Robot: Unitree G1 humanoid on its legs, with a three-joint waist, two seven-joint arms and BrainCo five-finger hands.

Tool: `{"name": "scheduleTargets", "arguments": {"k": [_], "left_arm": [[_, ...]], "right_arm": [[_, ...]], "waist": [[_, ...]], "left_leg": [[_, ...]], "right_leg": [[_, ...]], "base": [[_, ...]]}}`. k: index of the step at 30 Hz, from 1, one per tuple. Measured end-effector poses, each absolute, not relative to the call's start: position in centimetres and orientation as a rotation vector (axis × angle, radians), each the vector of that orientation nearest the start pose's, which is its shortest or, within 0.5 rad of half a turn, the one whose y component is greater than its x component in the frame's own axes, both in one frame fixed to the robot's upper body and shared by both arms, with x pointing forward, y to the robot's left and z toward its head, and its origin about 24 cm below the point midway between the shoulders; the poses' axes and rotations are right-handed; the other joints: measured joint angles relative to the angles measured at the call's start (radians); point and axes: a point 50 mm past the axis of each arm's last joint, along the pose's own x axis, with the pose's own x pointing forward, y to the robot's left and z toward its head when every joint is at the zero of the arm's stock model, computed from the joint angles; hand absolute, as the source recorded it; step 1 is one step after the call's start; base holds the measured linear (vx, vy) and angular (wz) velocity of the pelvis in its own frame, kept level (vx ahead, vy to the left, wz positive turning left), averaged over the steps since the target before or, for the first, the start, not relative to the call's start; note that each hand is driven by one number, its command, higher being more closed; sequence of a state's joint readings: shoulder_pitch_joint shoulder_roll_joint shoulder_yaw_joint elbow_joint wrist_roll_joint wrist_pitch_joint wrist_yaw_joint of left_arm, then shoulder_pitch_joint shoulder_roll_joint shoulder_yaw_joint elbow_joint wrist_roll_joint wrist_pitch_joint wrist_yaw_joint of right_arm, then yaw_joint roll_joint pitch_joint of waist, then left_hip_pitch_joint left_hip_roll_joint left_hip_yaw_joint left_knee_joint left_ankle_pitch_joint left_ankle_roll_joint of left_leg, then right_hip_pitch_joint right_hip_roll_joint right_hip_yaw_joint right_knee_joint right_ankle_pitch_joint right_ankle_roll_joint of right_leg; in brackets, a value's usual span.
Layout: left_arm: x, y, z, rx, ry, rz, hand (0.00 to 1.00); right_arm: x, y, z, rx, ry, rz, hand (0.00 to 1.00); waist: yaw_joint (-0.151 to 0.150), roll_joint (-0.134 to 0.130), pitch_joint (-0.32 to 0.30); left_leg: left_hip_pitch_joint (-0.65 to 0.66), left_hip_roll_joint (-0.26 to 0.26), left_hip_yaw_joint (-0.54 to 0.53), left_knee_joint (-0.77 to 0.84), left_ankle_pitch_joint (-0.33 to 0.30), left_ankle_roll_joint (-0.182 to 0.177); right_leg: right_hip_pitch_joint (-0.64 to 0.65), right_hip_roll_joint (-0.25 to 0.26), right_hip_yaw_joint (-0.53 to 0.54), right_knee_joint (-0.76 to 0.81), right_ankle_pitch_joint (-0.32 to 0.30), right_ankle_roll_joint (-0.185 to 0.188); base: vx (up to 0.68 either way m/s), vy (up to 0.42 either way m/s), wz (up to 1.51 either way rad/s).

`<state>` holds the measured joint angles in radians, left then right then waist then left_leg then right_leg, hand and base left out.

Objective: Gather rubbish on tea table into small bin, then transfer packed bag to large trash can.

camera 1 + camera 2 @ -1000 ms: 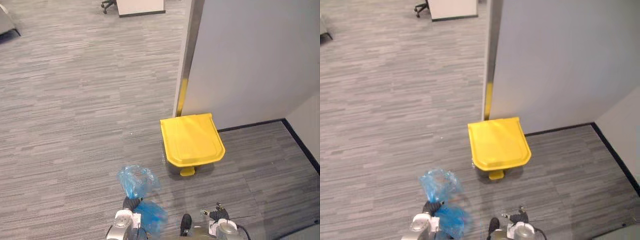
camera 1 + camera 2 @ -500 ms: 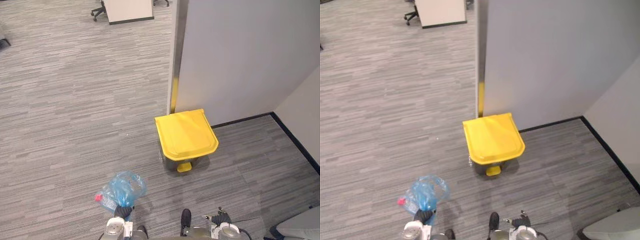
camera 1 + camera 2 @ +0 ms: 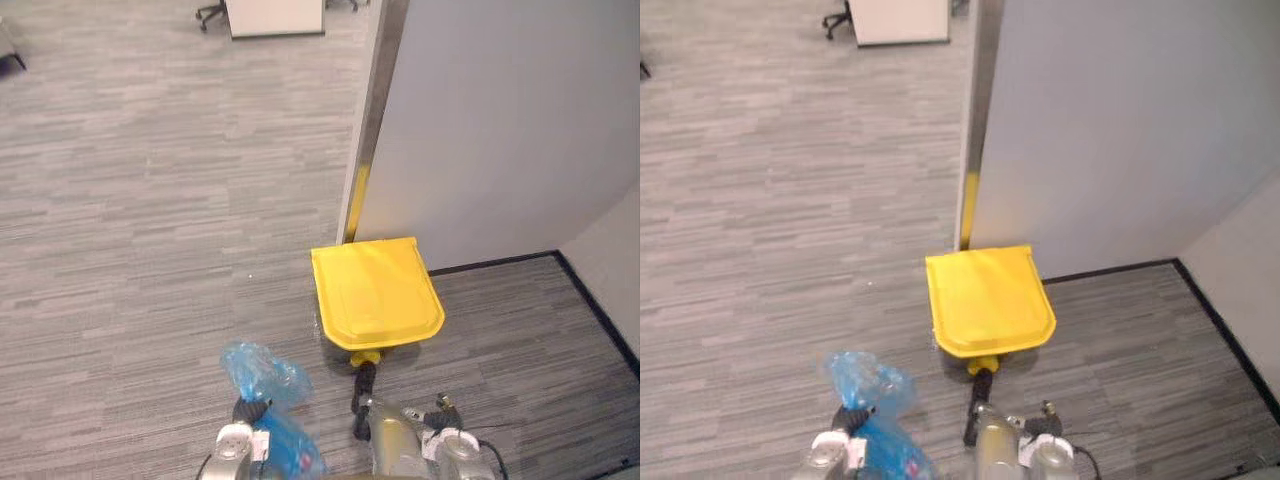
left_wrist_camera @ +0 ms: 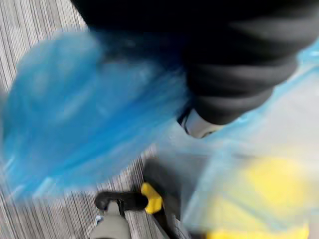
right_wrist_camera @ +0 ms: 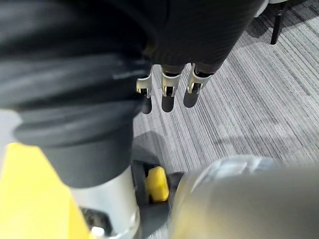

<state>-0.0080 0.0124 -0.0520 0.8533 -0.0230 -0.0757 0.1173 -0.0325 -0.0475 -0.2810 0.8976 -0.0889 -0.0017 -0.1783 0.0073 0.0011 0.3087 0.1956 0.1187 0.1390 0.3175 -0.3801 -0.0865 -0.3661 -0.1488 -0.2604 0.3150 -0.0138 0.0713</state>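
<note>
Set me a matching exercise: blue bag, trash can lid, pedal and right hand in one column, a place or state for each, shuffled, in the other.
1. blue bag
2. trash can lid
3. pedal
4. right hand

A. open, holding nothing
B. down, closed
C. gripped by the left hand
D. below the lid's front edge, near the floor

Pairs: 1-C, 2-B, 3-D, 4-A

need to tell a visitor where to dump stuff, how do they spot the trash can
Find the grey partition wall on the striped grey carpet. At the foot of its edge, beside a yellow strip, sits the trash can. Its flat bright yellow lid, shut, and yellow pedal set it apart from the crumpled blue bag nearby.
</note>
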Motion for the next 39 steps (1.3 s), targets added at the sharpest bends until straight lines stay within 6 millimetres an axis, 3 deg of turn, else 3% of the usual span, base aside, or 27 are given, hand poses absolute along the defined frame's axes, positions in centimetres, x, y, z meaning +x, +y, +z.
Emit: {"name": "scheduleTargets", "arguments": {"k": [1,3,6,8,9,14,17,18,19,21,23,28,30,39], "left_arm": [[17.5,14.9,-12.5,0.060,0.765,0.070,1.00],[18.5,14.8,-12.0,0.071,0.736,0.063,1.00],[19.4,14.7,-11.5,0.074,0.710,0.063,1.00],[19.0,15.1,-11.7,0.081,0.720,0.071,1.00],[18.6,15.2,-11.9,0.080,0.731,0.071,1.00],[20.2,15.2,-10.7,0.076,0.657,0.051,1.00],[20.1,16.3,-10.6,0.109,0.655,0.055,1.00],[20.1,16.7,-10.5,0.121,0.653,0.060,1.00],[20.1,17.6,-10.2,0.142,0.634,0.075,1.00],[19.9,18.0,-10.0,0.148,0.622,0.086,1.00],[19.9,17.7,-9.9,0.149,0.613,0.077,1.00],[21.2,17.3,-8.0,0.134,0.502,0.071,1.00],[21.5,16.8,-7.5,0.118,0.476,0.054,1.00],[23.1,14.2,-4.2,0.058,0.300,-0.083,1.00]], "right_arm": [[16.1,-21.7,-12.8,-0.074,0.858,-0.409,0.00],[14.4,-22.4,-13.1,-0.090,0.884,-0.435,0.00],[14.1,-22.8,-13.1,-0.088,0.892,-0.451,0.00],[13.9,-23.2,-13.3,-0.102,0.907,-0.453,0.00],[14.1,-23.4,-13.3,-0.113,0.917,-0.446,0.00],[16.2,-23.0,-12.8,-0.201,0.896,-0.339,0.00],[19.1,-21.5,-11.6,-0.255,0.810,-0.237,0.00],[20.5,-20.4,-10.9,-0.284,0.758,-0.181,0.00],[25.8,-18.4,-6.8,-0.351,0.539,-0.090,0.00],[28.2,-18.6,-4.4,-0.380,0.438,-0.086,0.00],[29.8,-19.0,-2.6,-0.404,0.370,-0.096,0.00],[33.6,-20.8,2.7,-0.511,0.215,-0.128,0.00],[34.7,-22.2,5.0,-0.551,0.163,-0.165,0.00],[37.4,-26.0,12.0,-0.664,0.058,-0.270,0.00]], "waist": [[-0.001,-0.001,0.001],[-0.007,-0.012,-0.013],[-0.007,-0.007,-0.021],[-0.007,0.016,-0.035],[-0.012,0.027,-0.047],[-0.009,0.024,-0.048],[-0.004,0.003,-0.056],[0.000,0.000,-0.058],[0.021,-0.007,-0.063],[0.036,-0.007,-0.063],[0.037,-0.008,-0.062],[0.039,-0.008,-0.062],[0.039,-0.009,-0.061],[0.032,-0.015,-0.062]], "left_leg": [[0.000,0.005,-0.002,0.022,-0.002,0.000],[0.002,0.023,-0.096,0.101,-0.069,0.003],[-0.021,0.052,-0.126,0.137,-0.104,-0.017],[-0.022,0.082,-0.125,0.121,-0.093,-0.021],[-0.005,0.094,-0.131,0.054,-0.061,-0.035],[0.010,0.096,-0.167,-0.078,0.007,-0.060],[-0.048,0.097,-0.189,-0.051,0.009,-0.064],[-0.084,0.102,-0.199,-0.033,0.009,-0.064],[-0.185,0.107,-0.209,-0.022,0.012,-0.070],[-0.196,0.122,-0.209,-0.028,0.025,-0.094],[-0.198,0.136,-0.209,-0.044,0.036,-0.113],[-0.225,0.153,-0.206,-0.120,0.051,-0.137],[-0.249,0.144,-0.203,-0.076,0.047,-0.146],[-0.248,0.127,-0.202,-0.097,0.062,-0.173]], "right_leg": [[-0.009,-0.007,0.000,0.049,-0.022,-0.006],[-0.074,-0.046,0.020,0.330,-0.175,-0.016],[-0.116,-0.066,-0.019,0.460,-0.284,-0.027],[-0.115,-0.047,-0.043,0.467,-0.305,-0.027],[-0.116,-0.048,-0.061,0.477,-0.316,-0.010],[-0.123,-0.055,-0.036,0.466,-0.320,-0.015],[-0.127,-0.073,-0.038,0.442,-0.309,-0.030],[-0.129,-0.072,-0.050,0.421,-0.296,-0.035],[-0.193,-0.077,-0.052,0.408,-0.271,-0.032],[-0.202,-0.064,-0.034,0.408,-0.265,-0.040],[-0.202,-0.040,0.020,0.405,-0.265,-0.041],[-0.236,-0.022,0.003,0.336,-0.225,-0.026],[-0.229,-0.024,0.006,0.309,-0.195,-0.017],[-0.222,-0.026,0.020,0.276,-0.144,-0.022]], "base": [[0.30,-0.179,0.39],[0.26,-0.208,0.78],[0.28,-0.180,0.54],[0.26,-0.155,0.17],[0.26,-0.124,0.18],[0.20,-0.090,0.31],[-0.02,0.020,0.50],[-0.19,0.015,0.76],[-0.19,-0.008,0.71],[-0.12,-0.043,0.32],[-0.06,-0.037,0.21],[-0.12,-0.026,0.04],[-0.14,0.053,-0.05],[-0.02,0.044,-0.01]]}}
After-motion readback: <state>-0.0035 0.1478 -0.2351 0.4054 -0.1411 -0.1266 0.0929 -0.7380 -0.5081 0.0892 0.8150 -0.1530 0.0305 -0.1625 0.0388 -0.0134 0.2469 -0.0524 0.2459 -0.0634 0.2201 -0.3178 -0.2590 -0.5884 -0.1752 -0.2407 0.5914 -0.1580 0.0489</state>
